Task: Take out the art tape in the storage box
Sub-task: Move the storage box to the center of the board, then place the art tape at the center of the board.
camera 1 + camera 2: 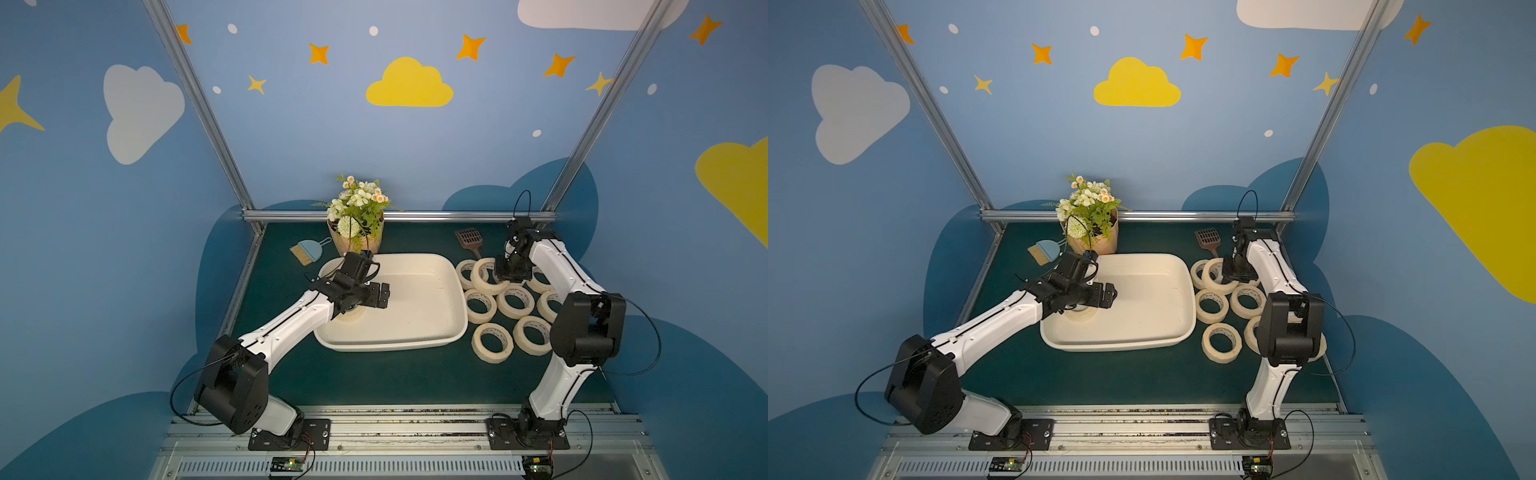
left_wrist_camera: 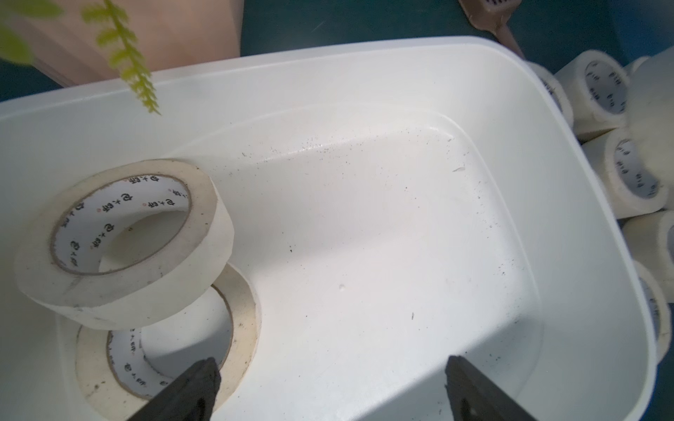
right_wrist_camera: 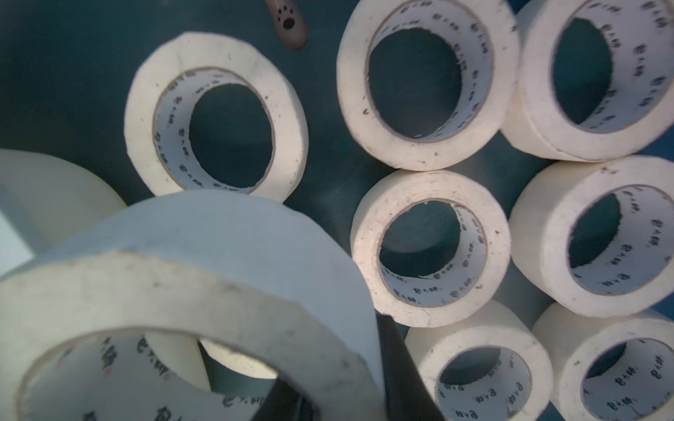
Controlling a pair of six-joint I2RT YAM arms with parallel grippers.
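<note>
The cream-white storage box [image 1: 390, 347] [image 1: 1121, 345] lies mid-table. At its left end are two art tape rolls, one [image 2: 120, 240] tilted on top of the other [image 2: 240, 328]. In both top views only a bit of roll [image 1: 351, 318] shows under the arm. My left gripper [image 1: 380, 295] [image 2: 330, 375] hangs open well above the box floor beside the lower roll, holding nothing. My right gripper [image 1: 513, 274] [image 3: 343, 382] is shut on the wall of another art tape roll [image 1: 486, 276] [image 3: 182, 273], one finger inside its core, above the rolls lying right of the box.
Several rolls [image 1: 492, 343] [image 3: 430, 248] lie packed on the green mat right of the box. A tan flower pot [image 1: 359, 237] stands right behind the box. A small brush and dustpan [image 1: 307, 251] lies back left, a brown scoop [image 1: 469, 239] back right.
</note>
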